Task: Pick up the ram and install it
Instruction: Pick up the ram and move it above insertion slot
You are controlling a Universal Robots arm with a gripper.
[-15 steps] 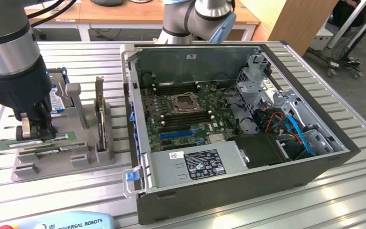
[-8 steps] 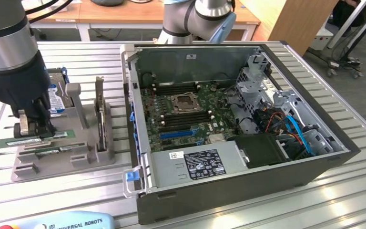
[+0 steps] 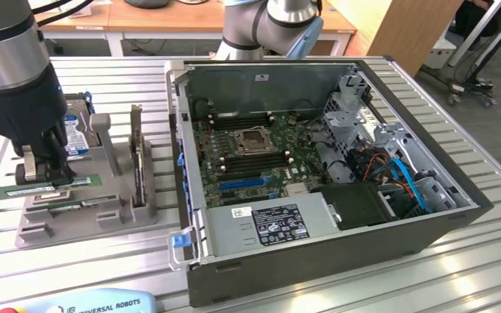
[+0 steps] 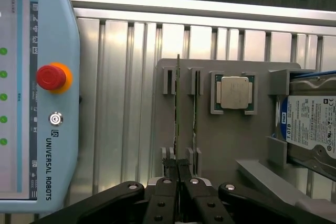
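Observation:
The ram (image 3: 24, 192) is a thin green stick held in the air above the grey holder's (image 3: 85, 218) outer slot, on the exterior view's left. My gripper (image 3: 44, 181) comes down from above and is shut on its middle. In the wrist view the ram (image 4: 178, 103) shows edge-on as a thin line running away from my shut gripper (image 4: 178, 170). Its lower edge is clear of the slot. A second green stick (image 3: 75, 206) (image 4: 195, 114) sits in the neighbouring slot, lower than the one I hold.
The open computer case (image 3: 407, 231) lies on the exterior view's right, motherboard (image 3: 246, 163) facing up. On the holder are a square silver CPU (image 4: 234, 92) and a hard drive (image 3: 76, 127) (image 4: 315, 124). A teach pendant (image 3: 89, 303) (image 4: 37, 98) lies beside the holder on the slatted table.

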